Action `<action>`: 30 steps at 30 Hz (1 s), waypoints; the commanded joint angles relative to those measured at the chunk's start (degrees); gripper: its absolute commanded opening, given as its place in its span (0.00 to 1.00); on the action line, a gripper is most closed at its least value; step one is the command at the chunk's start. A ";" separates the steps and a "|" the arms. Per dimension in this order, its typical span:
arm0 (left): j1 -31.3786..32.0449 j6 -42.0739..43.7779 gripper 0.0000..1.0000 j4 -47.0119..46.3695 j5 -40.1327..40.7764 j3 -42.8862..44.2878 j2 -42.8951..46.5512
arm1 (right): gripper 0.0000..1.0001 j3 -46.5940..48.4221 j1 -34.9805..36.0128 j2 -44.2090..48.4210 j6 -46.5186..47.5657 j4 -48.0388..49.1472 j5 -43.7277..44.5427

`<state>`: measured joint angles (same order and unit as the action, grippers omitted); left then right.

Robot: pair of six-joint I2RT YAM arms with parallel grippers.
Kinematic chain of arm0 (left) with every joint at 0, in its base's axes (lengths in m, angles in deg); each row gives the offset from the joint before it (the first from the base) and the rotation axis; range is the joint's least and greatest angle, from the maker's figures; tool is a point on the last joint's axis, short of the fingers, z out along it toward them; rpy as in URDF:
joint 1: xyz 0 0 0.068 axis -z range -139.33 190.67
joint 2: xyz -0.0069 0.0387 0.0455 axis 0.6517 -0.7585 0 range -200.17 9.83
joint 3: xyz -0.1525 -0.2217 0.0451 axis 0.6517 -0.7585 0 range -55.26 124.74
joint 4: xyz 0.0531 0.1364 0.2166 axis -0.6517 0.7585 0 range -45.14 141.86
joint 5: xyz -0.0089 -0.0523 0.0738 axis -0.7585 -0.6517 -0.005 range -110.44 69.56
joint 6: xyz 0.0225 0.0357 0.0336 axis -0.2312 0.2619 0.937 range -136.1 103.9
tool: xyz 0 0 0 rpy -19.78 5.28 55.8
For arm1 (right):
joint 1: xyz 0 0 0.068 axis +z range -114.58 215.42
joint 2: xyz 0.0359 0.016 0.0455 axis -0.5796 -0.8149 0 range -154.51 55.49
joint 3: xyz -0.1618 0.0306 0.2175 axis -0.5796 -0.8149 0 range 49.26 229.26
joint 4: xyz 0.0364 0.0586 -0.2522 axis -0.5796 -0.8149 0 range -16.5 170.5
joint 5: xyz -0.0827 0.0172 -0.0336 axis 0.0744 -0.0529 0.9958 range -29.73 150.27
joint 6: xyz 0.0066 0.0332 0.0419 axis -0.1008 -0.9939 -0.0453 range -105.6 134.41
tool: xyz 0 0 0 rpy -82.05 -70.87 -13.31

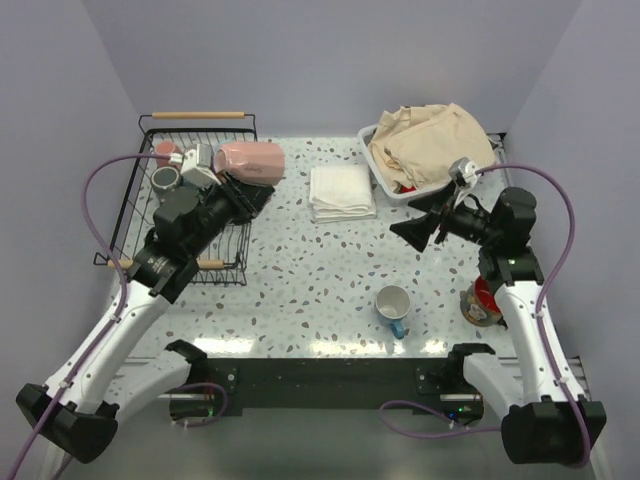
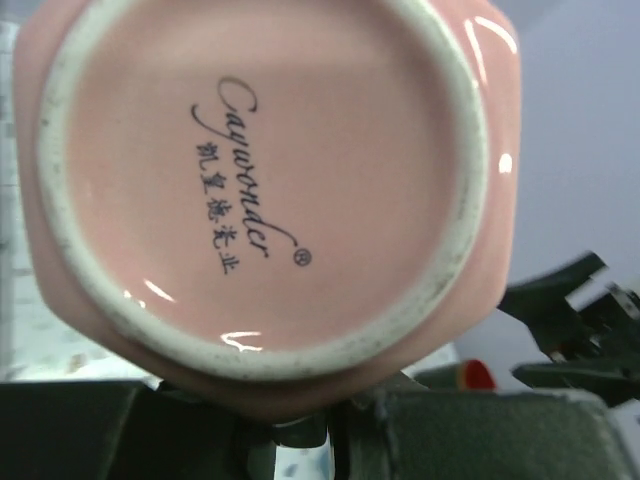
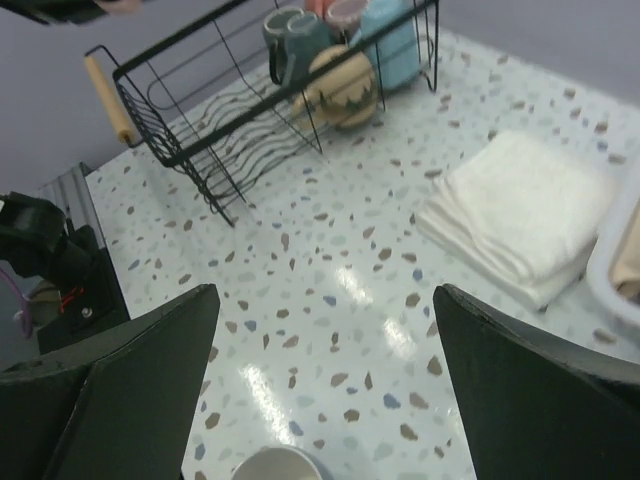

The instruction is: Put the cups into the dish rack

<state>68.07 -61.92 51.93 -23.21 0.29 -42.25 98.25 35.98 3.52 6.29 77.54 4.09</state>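
Note:
My left gripper (image 1: 243, 187) is shut on a pink mug (image 1: 250, 160) and holds it on its side above the right edge of the black wire dish rack (image 1: 128, 205). In the left wrist view the mug's base (image 2: 260, 190) fills the frame above the fingers (image 2: 440, 440). The rack (image 3: 175, 145) holds grey-teal (image 3: 290, 40), tan (image 3: 340, 85), light blue (image 3: 395, 40) and mauve (image 3: 345, 12) mugs. My right gripper (image 1: 415, 232) (image 3: 325, 380) is open and empty above the table. A white mug with a blue handle (image 1: 393, 305) stands upright near the front. A dark mug with a red inside (image 1: 480, 300) is partly hidden behind the right arm.
A folded white towel (image 1: 342, 192) (image 3: 520, 215) lies mid-table. A white tub with beige cloth (image 1: 430, 145) stands at the back right. The white mug's rim (image 3: 280, 465) shows just below my right fingers.

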 commanded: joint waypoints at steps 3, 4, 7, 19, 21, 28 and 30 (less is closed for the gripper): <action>-16.10 13.56 0.00 12.36 6.47 7.12 -3.99 | 0.93 -1.55 -0.47 -8.22 5.36 -7.81 3.00; -17.80 13.83 0.00 12.44 6.28 6.94 -5.22 | 0.93 0.12 -0.38 -9.02 7.83 -11.24 6.05; -22.90 13.31 0.00 13.32 8.82 6.94 -7.59 | 0.93 3.21 -0.47 -10.96 12.07 -15.75 8.80; -34.78 11.20 0.00 16.05 17.70 4.92 -18.85 | 0.94 0.41 -0.38 -4.46 12.78 -14.88 11.45; -35.39 11.37 0.00 15.17 19.63 4.31 -20.43 | 0.94 0.23 -0.38 -3.58 12.78 -14.70 11.71; -36.89 13.21 0.00 13.23 22.27 6.15 -29.04 | 0.94 0.40 -0.38 -3.32 12.87 -14.88 11.89; -37.07 13.74 0.00 13.06 22.80 7.20 -31.84 | 0.94 0.40 -0.38 -3.23 12.95 -15.06 11.97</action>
<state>31.83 -50.60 71.69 -4.28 3.90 -71.01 97.90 35.74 -0.59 18.15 62.02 14.93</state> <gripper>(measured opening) 0.236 0.942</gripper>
